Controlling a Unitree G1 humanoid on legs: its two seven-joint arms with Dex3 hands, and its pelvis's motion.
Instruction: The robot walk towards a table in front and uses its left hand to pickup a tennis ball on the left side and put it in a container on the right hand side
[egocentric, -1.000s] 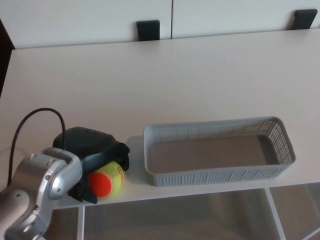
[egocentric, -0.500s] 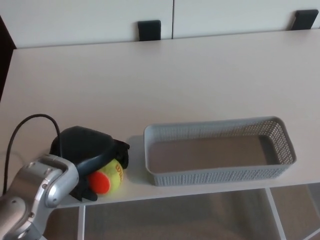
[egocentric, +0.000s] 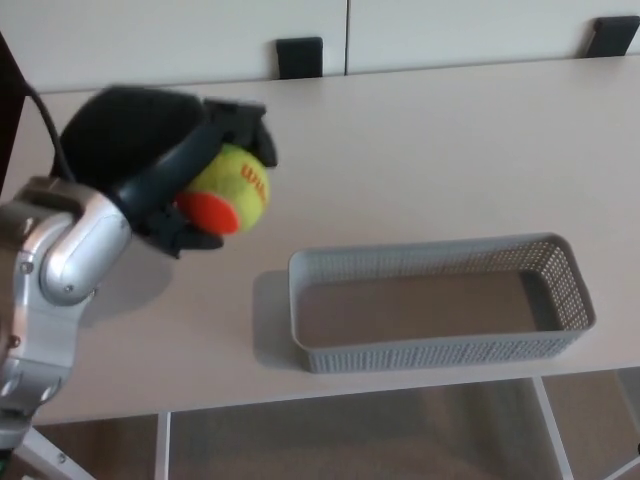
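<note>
Below the near edge of the tabletop (egocentric: 430, 150), brownish floor (egocentric: 350, 440) shows between pale legs (egocentric: 163, 445). A grey mesh basket (egocentric: 430, 350), long and shallow, sits on the tabletop close to that near edge, right of the middle, with its long side parallel to the edge. There is nothing in it.

At the left edge a silver forearm (egocentric: 50, 270) rises from the near left corner. It ends in the black left robot hand (egocentric: 150, 160), which is slightly blurred. The left robot hand is closed around the ball (egocentric: 228, 190), with one thick finger over the top and another underneath. The ball is yellow-green with an orange patch and is held off the tabletop, over its left half, well apart from the basket and beyond its left end. A soft shadow (egocentric: 150, 290) lies on the tabletop beneath the hand. A black cable (egocentric: 40, 120) runs along the arm.

At the far edge, two black blocks (egocentric: 299, 56) (egocentric: 610, 35) stand against white panels (egocentric: 180, 40).
</note>
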